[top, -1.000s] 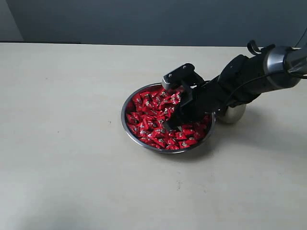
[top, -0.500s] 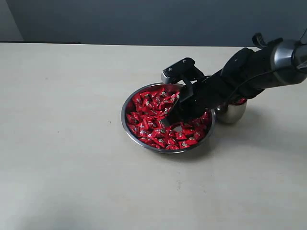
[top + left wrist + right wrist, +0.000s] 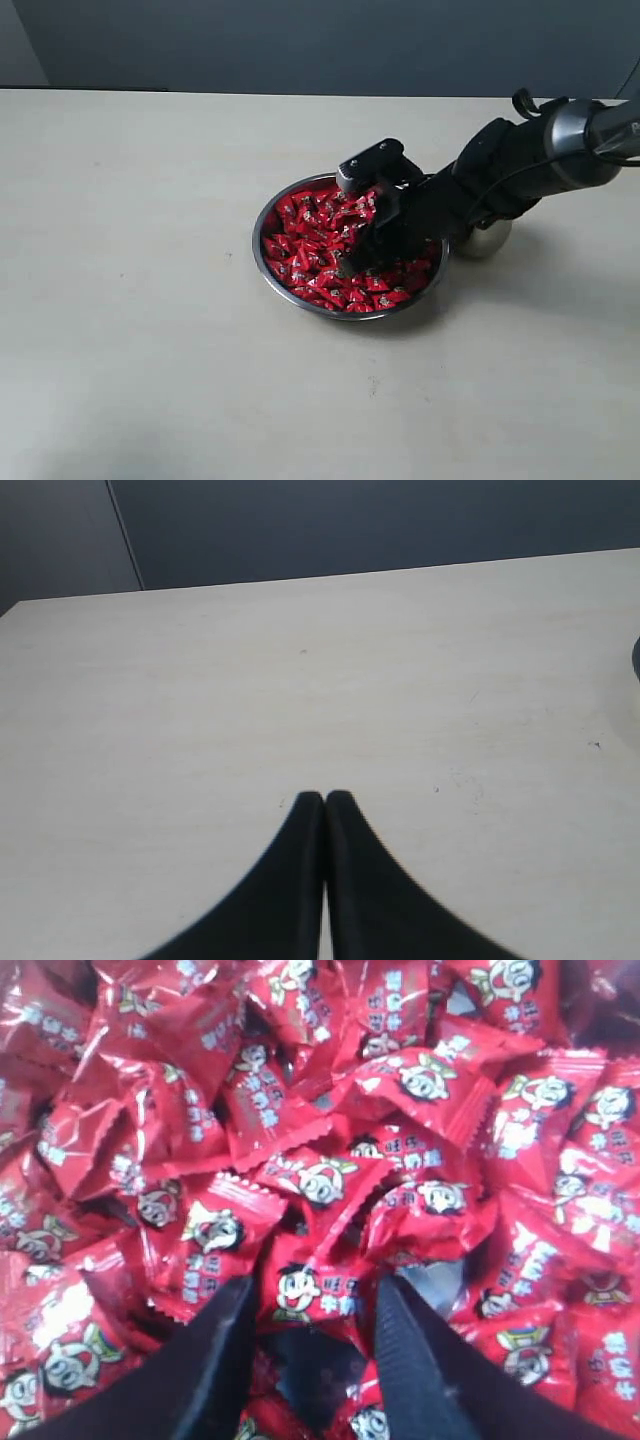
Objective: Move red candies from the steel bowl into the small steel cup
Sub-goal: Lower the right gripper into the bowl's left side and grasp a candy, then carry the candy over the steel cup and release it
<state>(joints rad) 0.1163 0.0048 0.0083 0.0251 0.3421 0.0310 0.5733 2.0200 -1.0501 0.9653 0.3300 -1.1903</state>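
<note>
The steel bowl point(image 3: 256, 255) sits mid-table, heaped with red candies point(image 3: 310, 235). My right gripper point(image 3: 352, 264) reaches into the bowl from the right and is pressed down among them. In the right wrist view its jaws stand open point(image 3: 316, 1290), one black finger point(image 3: 215, 1350) on each side of a single red candy point(image 3: 312, 1282) with a cartoon face. The small steel cup point(image 3: 490, 240) stands just right of the bowl, mostly hidden behind the right arm. My left gripper point(image 3: 325, 798) is shut over bare table, away from the bowl.
The pale table point(image 3: 150, 330) spreads wide to the left and front of the bowl. Its far edge point(image 3: 200, 92) meets a dark wall. The right arm point(image 3: 520, 170) crosses above the cup.
The right gripper's jaws have opened from shut. The arm rose slightly half a second ago, baring the cup's top, and has since dipped back into the candies.
</note>
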